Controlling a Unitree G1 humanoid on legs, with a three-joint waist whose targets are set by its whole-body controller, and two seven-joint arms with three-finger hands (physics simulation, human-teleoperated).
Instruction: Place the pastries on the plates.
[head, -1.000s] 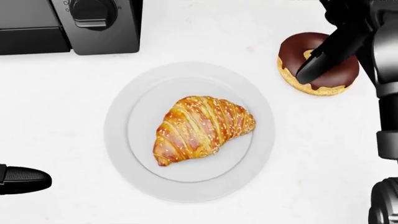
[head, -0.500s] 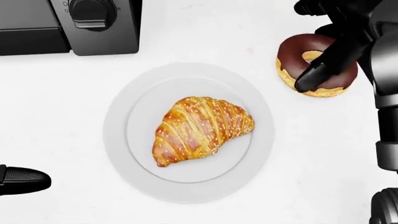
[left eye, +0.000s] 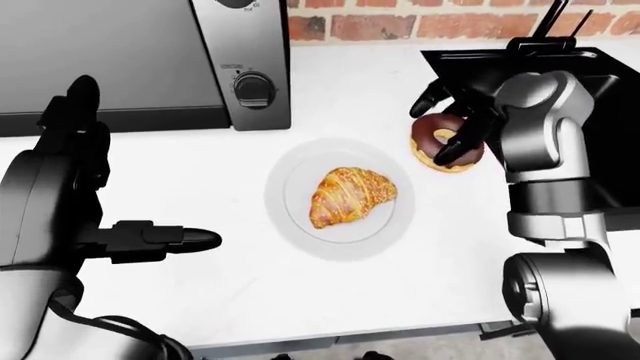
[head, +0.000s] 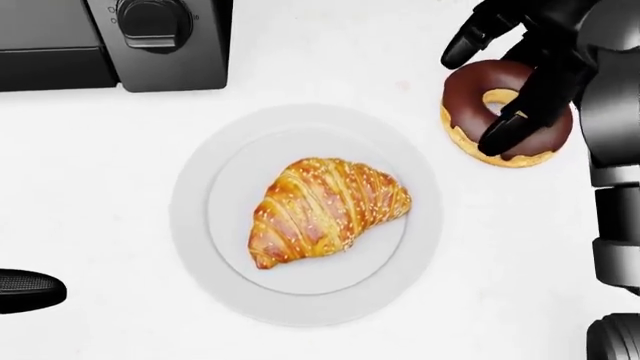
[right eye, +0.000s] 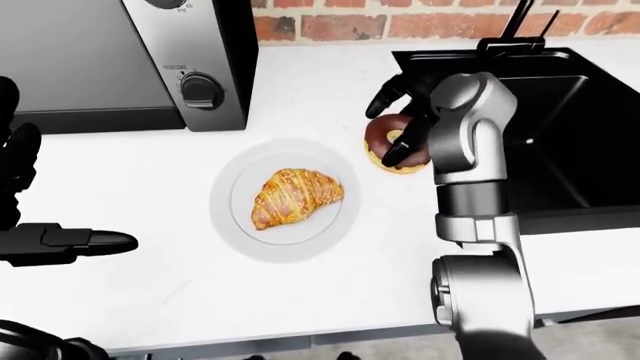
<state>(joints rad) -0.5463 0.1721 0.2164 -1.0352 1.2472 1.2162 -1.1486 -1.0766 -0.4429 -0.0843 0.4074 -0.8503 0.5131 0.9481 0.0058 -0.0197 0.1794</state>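
Note:
A golden croissant (head: 325, 210) lies on a white plate (head: 195, 217) in the middle of the head view. A chocolate-glazed donut (head: 460, 120) lies on the white counter to the plate's upper right, off the plate. My right hand (head: 478, 97) hovers over the donut with its fingers spread. One finger (head: 510, 127) lies across the donut's top and another (head: 468, 39) reaches past its upper-left edge. The fingers do not close round it. My left hand (left eye: 120, 195) is open and empty at the left, apart from the plate.
A silver and black microwave (left eye: 120, 60) stands at the upper left, close to the plate. A black sink (right eye: 560, 112) lies to the right of the donut. A brick wall runs along the top. The counter's edge runs along the bottom of the eye views.
My right hand has shifted over the donut. Its fingers have spread, one now reaching past the donut's upper-left edge. The donut and croissant have barely moved. The left hand has slid slightly down-left.

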